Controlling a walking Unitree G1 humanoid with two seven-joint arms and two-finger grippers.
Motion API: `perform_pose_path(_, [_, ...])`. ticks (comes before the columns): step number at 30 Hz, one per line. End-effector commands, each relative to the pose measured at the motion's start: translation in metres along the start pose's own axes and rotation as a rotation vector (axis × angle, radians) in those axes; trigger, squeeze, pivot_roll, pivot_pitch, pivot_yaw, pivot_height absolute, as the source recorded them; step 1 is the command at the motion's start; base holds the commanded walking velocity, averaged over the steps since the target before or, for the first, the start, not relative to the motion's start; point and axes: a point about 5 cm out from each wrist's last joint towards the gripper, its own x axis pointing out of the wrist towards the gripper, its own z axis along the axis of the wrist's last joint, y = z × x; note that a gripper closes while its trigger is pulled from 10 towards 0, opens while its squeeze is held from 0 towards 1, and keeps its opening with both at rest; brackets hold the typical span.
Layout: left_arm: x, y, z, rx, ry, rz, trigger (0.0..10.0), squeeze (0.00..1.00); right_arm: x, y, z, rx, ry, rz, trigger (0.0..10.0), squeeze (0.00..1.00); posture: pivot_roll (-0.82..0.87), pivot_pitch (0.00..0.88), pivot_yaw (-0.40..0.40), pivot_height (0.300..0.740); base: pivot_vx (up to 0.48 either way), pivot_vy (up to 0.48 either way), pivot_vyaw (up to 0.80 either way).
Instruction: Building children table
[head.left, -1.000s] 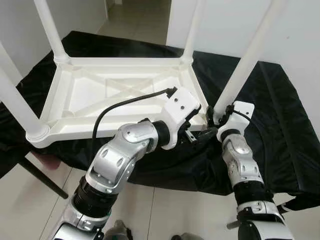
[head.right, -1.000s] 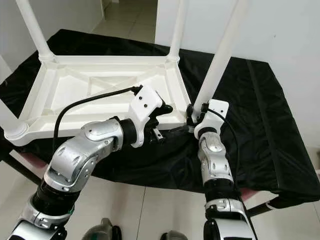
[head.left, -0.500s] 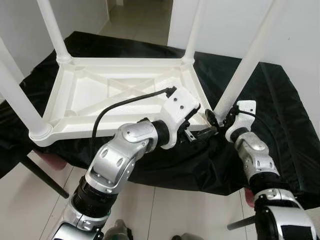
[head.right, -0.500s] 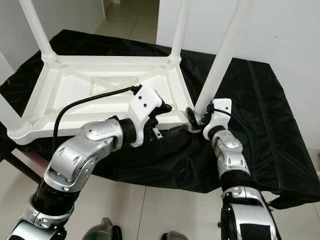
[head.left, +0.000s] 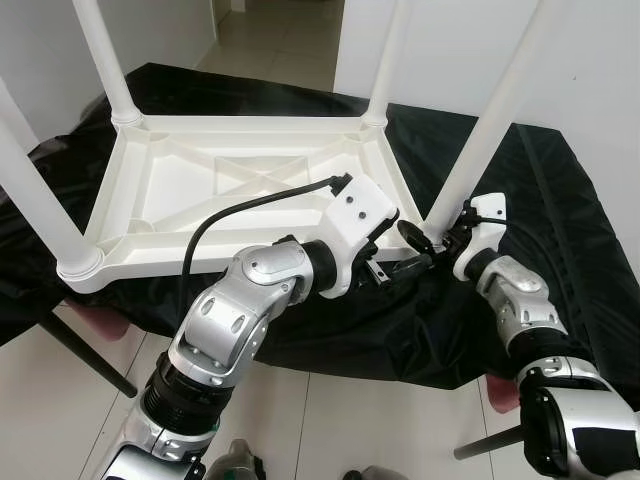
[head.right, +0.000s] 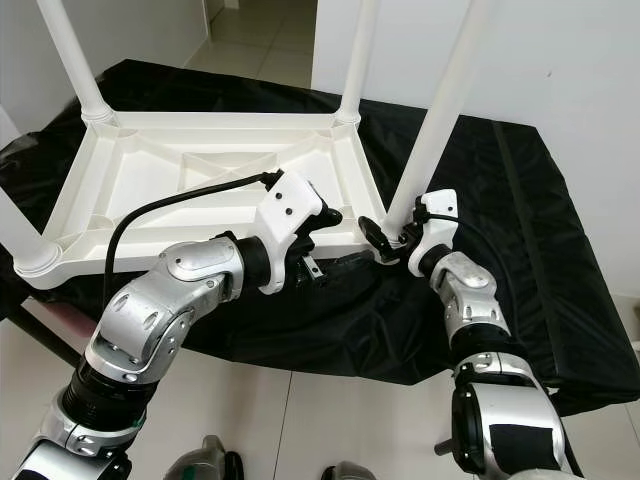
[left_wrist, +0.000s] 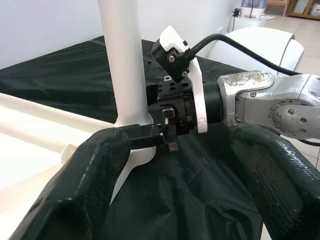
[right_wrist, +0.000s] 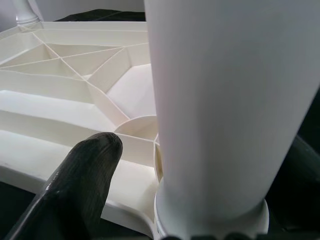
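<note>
Since the earlier frames, the right arm had swung outward to the robot's right, its pincer staying at the base of the near right leg. A black cloth (head.left: 560, 230) covered the bench. On it lay the white children's table (head.left: 200, 190), upside down, four legs pointing up. The near right leg (head.left: 480, 140) stood in its corner socket. The right pincer (head.right: 385, 238) had its fingers spread to either side of that leg's base. The left pincer (head.left: 395, 272) hovered at the same corner, fingers apart, empty.
</note>
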Motion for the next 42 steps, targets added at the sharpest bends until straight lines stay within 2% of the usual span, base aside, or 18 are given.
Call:
perform_pose_path(1, [-0.002, 0.004, 0.001, 0.009, -0.002, 0.062, 10.0, 0.0, 0.001, 0.001, -0.002, -0.008, 0.014, 0.029, 9.9, 0.0, 0.09, 0.015, -0.042, 0.74, 0.0, 0.0, 0.0])
perform_pose_path(2, [-0.002, 0.004, 0.001, 0.009, -0.002, 0.062, 10.0, 0.0, 0.001, 0.001, -0.002, -0.008, 0.014, 0.029, 9.9, 0.0, 0.09, 0.015, -0.042, 0.74, 0.0, 0.0, 0.0])
perform_pose_path(3, [-0.002, 0.004, 0.001, 0.009, -0.002, 0.063, 10.0, 0.0, 0.0, 0.001, -0.004, -0.007, 0.023, 0.037, 5.3, 0.0, 0.09, 0.015, -0.041, 0.74, 0.0, 0.0, 0.0])
perform_pose_path(4, [-0.002, 0.004, 0.001, 0.009, -0.002, 0.063, 10.0, 0.0, 0.0, 0.001, -0.004, -0.007, 0.023, 0.037, 5.3, 0.0, 0.09, 0.015, -0.041, 0.74, 0.0, 0.0, 0.0])
perform_pose_path(5, [-0.002, 0.004, 0.001, 0.009, -0.002, 0.063, 10.0, 0.0, -0.001, -0.001, -0.005, -0.008, 0.034, 0.037, 3.8, 0.0, 0.09, 0.015, -0.041, 0.74, 0.0, 0.0, 0.0])
perform_pose_path(7, [-0.002, 0.004, 0.001, 0.009, -0.001, 0.063, 10.0, 0.0, -0.002, -0.003, -0.008, -0.005, 0.054, 0.025, 3.8, 0.0, 0.09, 0.016, -0.04, 0.74, 0.0, 0.0, 0.0])
perform_pose_path(8, [-0.002, 0.003, 0.001, 0.009, -0.001, 0.062, 10.0, 0.0, -0.003, -0.004, -0.01, 0.004, 0.072, 0.012, 1.3, 0.0, 0.09, 0.016, -0.04, 0.74, 0.0, 0.0, 0.0])
perform_pose_path(10, [-0.002, 0.003, 0.001, 0.009, -0.001, 0.062, 10.0, 0.0, -0.003, -0.004, -0.01, 0.004, 0.072, 0.012, 1.3, 0.0, 0.09, 0.016, -0.04, 0.74, 0.0, 0.0, 0.0])
perform_pose_path(11, [-0.002, 0.003, 0.001, 0.009, -0.001, 0.061, 10.0, 0.0, -0.004, -0.005, -0.012, 0.016, 0.083, 0.006, 0.0, 0.0, 0.08, 0.017, -0.04, 0.74, 0.0, 0.0, 0.0])
perform_pose_path(17, [-0.001, 0.003, 0.001, 0.008, -0.001, 0.056, 10.0, 0.0, -0.006, -0.003, -0.018, 0.041, 0.096, 0.018, 0.0, 0.0, 0.08, 0.02, -0.041, 0.74, 0.0, 0.0, 0.0])
perform_pose_path(18, [-0.001, 0.002, 0.001, 0.007, -0.002, 0.054, 10.0, 0.0, -0.006, -0.003, -0.018, 0.047, 0.089, 0.018, 2.7, 0.0, 0.07, 0.021, -0.042, 0.74, 0.0, 0.0, 0.0])
perform_pose_path(20, [-0.001, 0.002, 0.001, 0.007, -0.002, 0.054, 10.0, 0.0, -0.006, -0.003, -0.018, 0.047, 0.089, 0.018, 2.7, 0.0, 0.07, 0.021, -0.042, 0.74, 0.0, 0.0, 0.0])
perform_pose_path(21, [0.0, 0.002, 0.001, 0.007, -0.002, 0.053, 10.0, 0.0, -0.006, -0.002, -0.017, 0.052, 0.078, 0.013, 10.0, 0.0, 0.07, 0.022, -0.043, 0.74, 0.0, 0.0, 0.0])
perform_pose_path(32, [0.0, 0.001, -0.001, 0.003, -0.001, 0.05, 10.0, 0.0, 0.003, 0.007, -0.016, 0.077, 0.034, -0.079, 10.0, 0.0, 0.07, 0.021, -0.044, 0.74, 0.0, 0.0, 0.0])
perform_pose_path(33, [0.001, 0.002, -0.003, -0.001, 0.003, 0.051, 10.0, 0.0, 0.006, 0.011, -0.016, 0.051, 0.043, -0.114, 10.0, 0.0, 0.07, 0.02, -0.042, 0.74, 0.0, 0.0, 0.0])
perform_pose_path(37, [0.001, 0.001, -0.007, -0.009, 0.012, 0.049, 10.0, 0.0, 0.01, 0.018, -0.015, 0.05, 0.031, -0.153, 10.0, 0.0, 0.07, 0.021, -0.041, 0.74, 0.0, 0.0, 0.0])
perform_pose_path(42, [0.002, 0.001, -0.009, -0.012, 0.019, 0.048, 10.0, 0.0, 0.016, 0.029, -0.012, 0.087, 0.011, -0.231, 10.0, 0.0, 0.07, 0.019, -0.045, 0.74, 0.0, 0.0, 0.0])
